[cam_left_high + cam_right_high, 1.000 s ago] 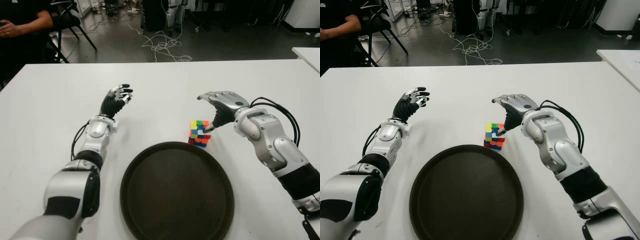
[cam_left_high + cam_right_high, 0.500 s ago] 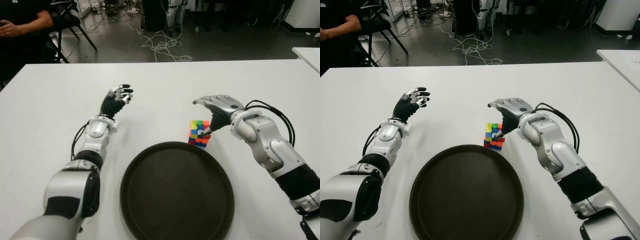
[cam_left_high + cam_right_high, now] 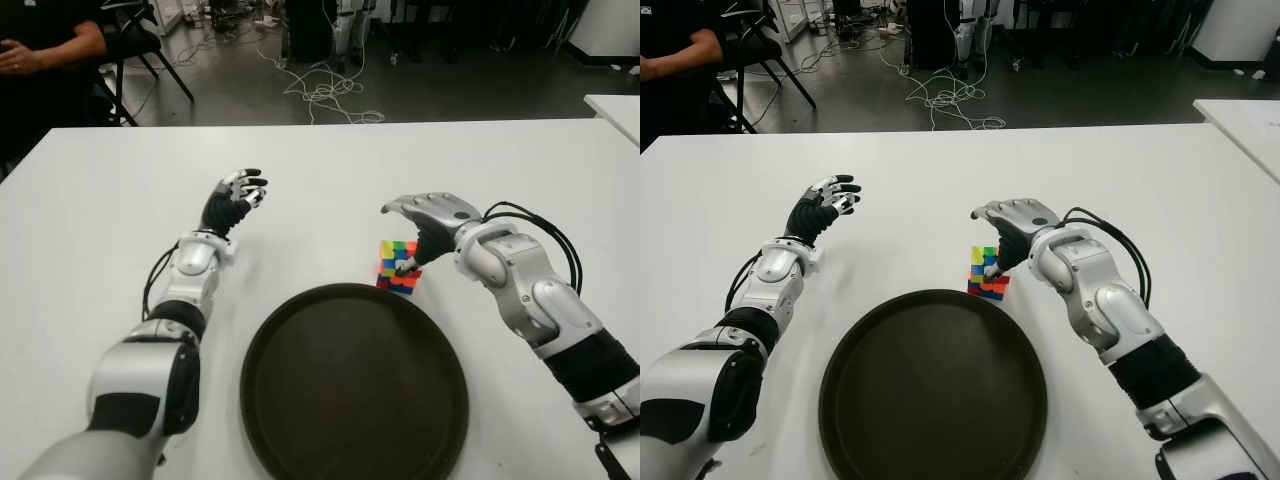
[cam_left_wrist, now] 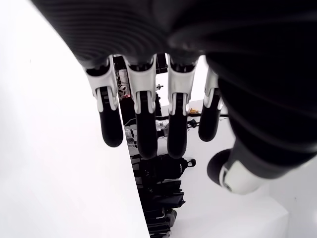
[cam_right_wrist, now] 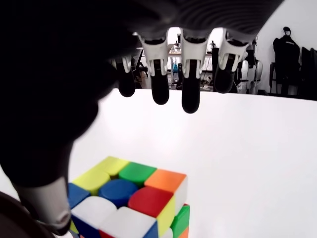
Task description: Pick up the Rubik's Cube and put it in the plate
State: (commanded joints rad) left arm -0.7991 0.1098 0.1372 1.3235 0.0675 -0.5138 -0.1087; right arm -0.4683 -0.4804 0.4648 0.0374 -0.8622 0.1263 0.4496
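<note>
Both arms wear silver-grey shells over black joints. The left hand [image 3: 233, 201] and right hand [image 3: 430, 222] have silver backs with black-tipped fingers [image 4: 142, 130]; black cables [image 3: 545, 225] loop beside the right forearm.

The right hand [image 3: 425, 225] covers the cube's [image 3: 397, 268] right side, so contact between thumb and cube cannot be told. The plate's [image 3: 855, 345] near rim runs off the bottom edge. A seated person [image 3: 45, 50] is cut off at upper left.
</note>
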